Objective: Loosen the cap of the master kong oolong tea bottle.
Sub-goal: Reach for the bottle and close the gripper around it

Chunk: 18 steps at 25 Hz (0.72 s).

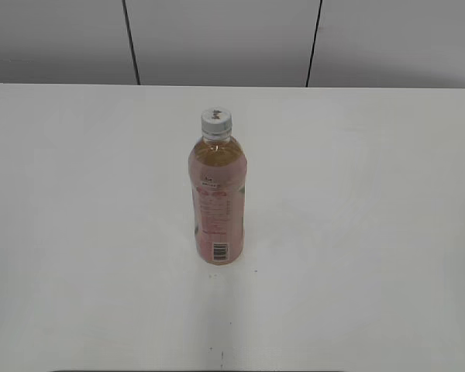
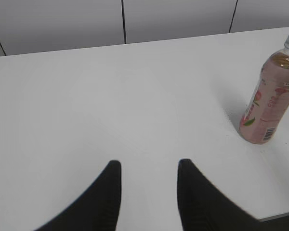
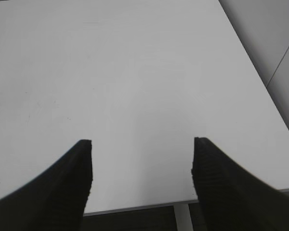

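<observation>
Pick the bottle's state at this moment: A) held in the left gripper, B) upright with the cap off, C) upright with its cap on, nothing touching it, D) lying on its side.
C: the bottle stands upright on the table, cap on, untouched.

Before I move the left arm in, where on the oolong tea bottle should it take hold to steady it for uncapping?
Probably the labelled body of the oolong tea bottle, below the shoulder, approached level from the left. The bottle stands upright and alone on the table, and its sides run straight there. The part-open left end effector has the bottle to its right. That leaves the white ribbed cap free for the right end effector, coming from above.
</observation>
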Motion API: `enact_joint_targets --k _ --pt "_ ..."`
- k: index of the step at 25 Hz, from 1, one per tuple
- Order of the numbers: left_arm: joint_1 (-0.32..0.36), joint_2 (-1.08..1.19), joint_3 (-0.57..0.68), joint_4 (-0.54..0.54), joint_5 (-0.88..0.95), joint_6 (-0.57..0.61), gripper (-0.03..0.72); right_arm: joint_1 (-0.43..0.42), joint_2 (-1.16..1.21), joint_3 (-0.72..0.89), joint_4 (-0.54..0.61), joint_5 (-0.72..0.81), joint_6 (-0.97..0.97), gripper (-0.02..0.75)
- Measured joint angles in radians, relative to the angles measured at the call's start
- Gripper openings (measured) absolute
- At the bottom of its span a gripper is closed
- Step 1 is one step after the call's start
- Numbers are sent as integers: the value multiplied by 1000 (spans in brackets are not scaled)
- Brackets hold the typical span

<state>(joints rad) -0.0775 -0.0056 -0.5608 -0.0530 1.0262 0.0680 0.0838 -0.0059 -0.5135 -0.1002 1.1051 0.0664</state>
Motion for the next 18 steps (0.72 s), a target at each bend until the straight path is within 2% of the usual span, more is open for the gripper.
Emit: enact_joint_targets --k 18 --pt "0 0 0 0 0 0 241 0 0 0 0 0 0 494"
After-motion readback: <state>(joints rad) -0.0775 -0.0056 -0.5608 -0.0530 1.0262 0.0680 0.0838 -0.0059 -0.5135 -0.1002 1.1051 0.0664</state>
